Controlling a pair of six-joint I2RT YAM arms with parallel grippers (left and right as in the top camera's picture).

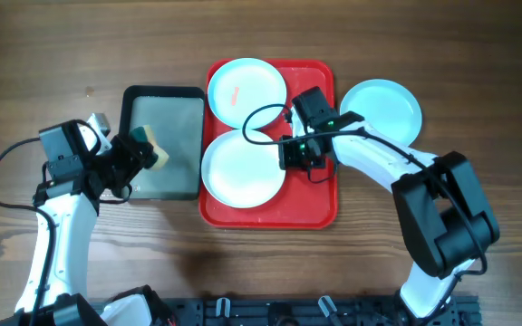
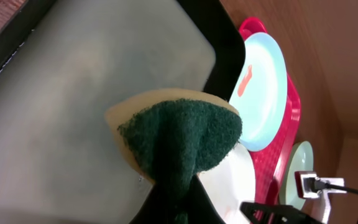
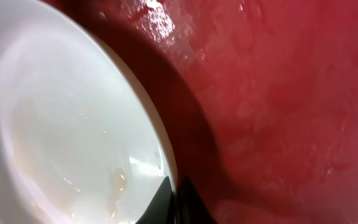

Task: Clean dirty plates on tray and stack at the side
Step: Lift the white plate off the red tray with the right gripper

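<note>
The red tray [image 1: 320, 204] holds two plates. At its far end lies a pale blue plate [image 1: 246, 91] with a reddish smear. At the near end lies a white plate [image 1: 238, 170]. My right gripper [image 1: 299, 156] is shut on the white plate's right rim. The right wrist view shows that rim [image 3: 166, 155] pinched between the fingertips over the tray [image 3: 278, 93], with faint smears on the plate [image 3: 61, 124]. A third, light blue plate [image 1: 381, 110] rests on the table right of the tray. My left gripper [image 1: 134, 158] is shut on a green and yellow sponge [image 2: 179, 134] above the dark grey tray [image 2: 73, 93].
The dark grey tray [image 1: 163, 140] sits directly left of the red tray, their edges almost touching. A black cable [image 1: 261, 122] from the right arm loops over the red tray between the two plates. A black rail runs along the table's near edge.
</note>
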